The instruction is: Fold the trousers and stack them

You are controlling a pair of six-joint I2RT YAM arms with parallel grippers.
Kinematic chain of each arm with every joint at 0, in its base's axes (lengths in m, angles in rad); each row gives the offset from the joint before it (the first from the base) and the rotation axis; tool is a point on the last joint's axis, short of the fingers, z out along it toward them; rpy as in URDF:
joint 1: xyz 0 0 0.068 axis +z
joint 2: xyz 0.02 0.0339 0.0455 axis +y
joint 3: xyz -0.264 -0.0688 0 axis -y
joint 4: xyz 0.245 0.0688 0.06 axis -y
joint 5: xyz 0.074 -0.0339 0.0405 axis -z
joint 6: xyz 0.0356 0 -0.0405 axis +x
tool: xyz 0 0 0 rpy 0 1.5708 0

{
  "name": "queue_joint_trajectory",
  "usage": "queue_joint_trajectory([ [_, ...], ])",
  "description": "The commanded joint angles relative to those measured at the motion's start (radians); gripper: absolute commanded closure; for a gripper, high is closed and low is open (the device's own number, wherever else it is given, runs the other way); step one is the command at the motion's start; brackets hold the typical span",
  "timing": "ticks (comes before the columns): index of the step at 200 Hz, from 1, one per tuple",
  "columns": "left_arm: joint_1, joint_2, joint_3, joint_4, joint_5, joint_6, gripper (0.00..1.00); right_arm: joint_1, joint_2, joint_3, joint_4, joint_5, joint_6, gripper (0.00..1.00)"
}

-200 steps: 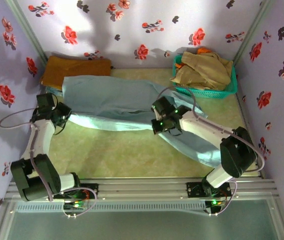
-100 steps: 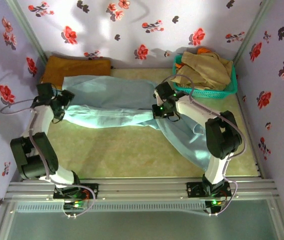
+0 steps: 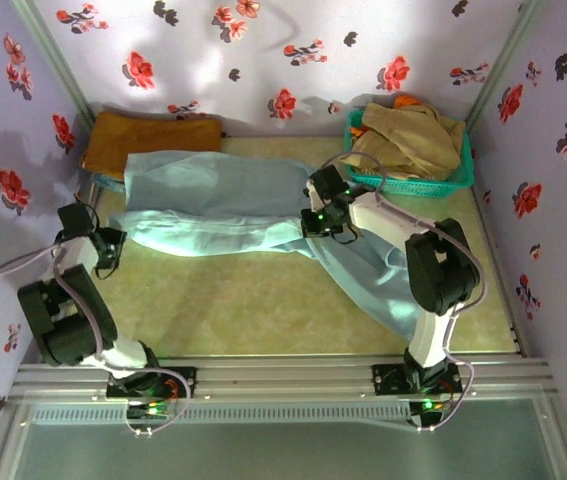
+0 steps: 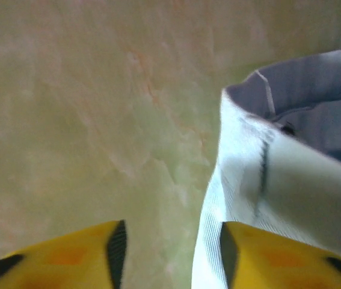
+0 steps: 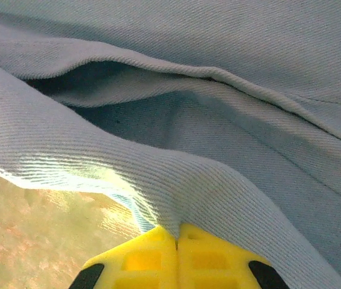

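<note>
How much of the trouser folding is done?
Hardly any. The trousers lie spread long across the table, with no neat fold yet. The right jaws are shut on a ridge of cloth near the middle; the left jaws are open beside the cloth's left end, gripping nothing. All the folding and stacking is left.

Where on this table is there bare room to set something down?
Biggest bare patch: the front of the table, between the lower leg of the trousers and the near edge. A thinner strip lies behind the trousers, between the mustard cloth and the basket. Back corners and the right side are crowded.
</note>
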Motion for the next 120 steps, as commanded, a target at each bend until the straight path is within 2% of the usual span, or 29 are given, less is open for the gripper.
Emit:
queue_joint_trajectory([
  [1, -0.032, 0.073, 0.018, 0.187, 0.03, -0.025, 0.37, -0.001, 0.019, -0.015, 0.044, -0.046, 0.016, 1.0],
  [31, -0.088, 0.129, 0.072, 0.243, -0.012, -0.031, 0.3, -0.001, 0.033, -0.014, 0.039, -0.034, 0.013, 1.0],
  [61, -0.105, 0.198, 0.137, 0.253, -0.021, -0.023, 0.3, -0.001, 0.039, -0.01, 0.034, -0.032, 0.012, 1.0],
  [73, -0.105, 0.223, 0.162, 0.249, -0.023, -0.017, 0.34, -0.002, 0.041, -0.011, 0.032, -0.025, 0.011, 1.0],
  [100, -0.106, 0.272, 0.207, 0.241, -0.015, -0.006, 0.55, -0.001, 0.042, -0.01, 0.028, -0.025, 0.012, 1.0],
  [120, -0.11, 0.28, 0.223, 0.222, -0.009, 0.006, 0.86, -0.001, 0.035, -0.008, 0.025, -0.02, 0.012, 1.0],
])
